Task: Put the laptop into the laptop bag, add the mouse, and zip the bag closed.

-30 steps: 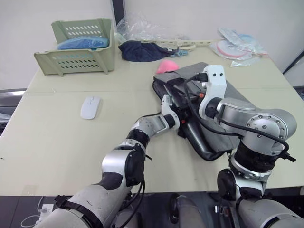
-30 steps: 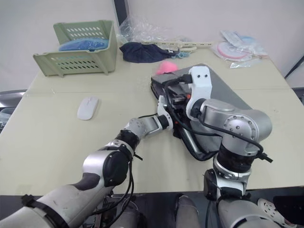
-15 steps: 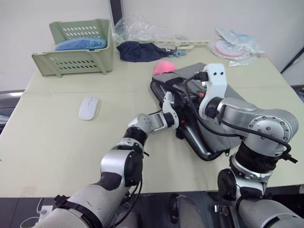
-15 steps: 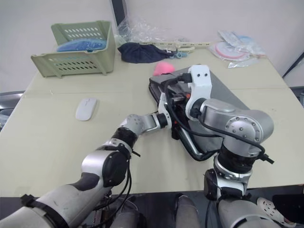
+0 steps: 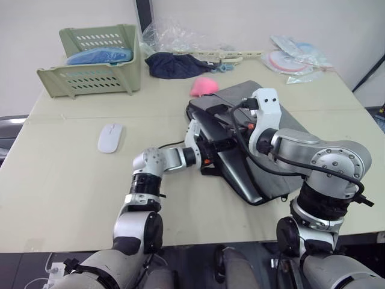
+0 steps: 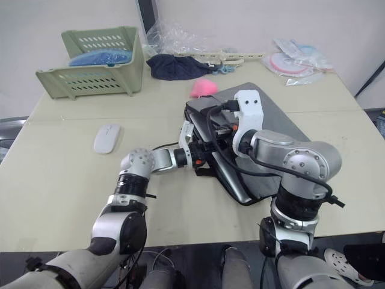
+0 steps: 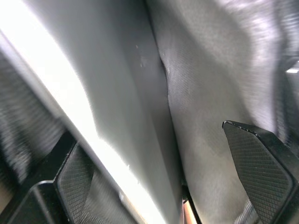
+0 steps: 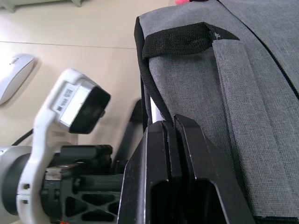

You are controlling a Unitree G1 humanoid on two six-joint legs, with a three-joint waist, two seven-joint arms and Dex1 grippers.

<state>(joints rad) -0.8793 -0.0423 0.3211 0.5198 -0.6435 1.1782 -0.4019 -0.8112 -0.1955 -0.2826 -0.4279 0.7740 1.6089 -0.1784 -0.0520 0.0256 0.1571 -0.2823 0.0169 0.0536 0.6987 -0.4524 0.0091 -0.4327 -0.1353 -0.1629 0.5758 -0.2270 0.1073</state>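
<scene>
The left arm's black two-fingered gripper (image 5: 207,150) has drawn back toward the robot's left, its elbow swinging out over the table. The flat silver aluminium laptop (image 5: 231,162) seems to sit deeper in the grey fabric laptop bag (image 5: 277,156), though the bag's edge partly hides it.

No text legible — (wrist label blurred).

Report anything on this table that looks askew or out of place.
The laptop bag lies skewed to the table edges, its open side gaping beside the left gripper. The mouse sits apart, outside the bag. Nothing looks spilled or damaged.
</scene>
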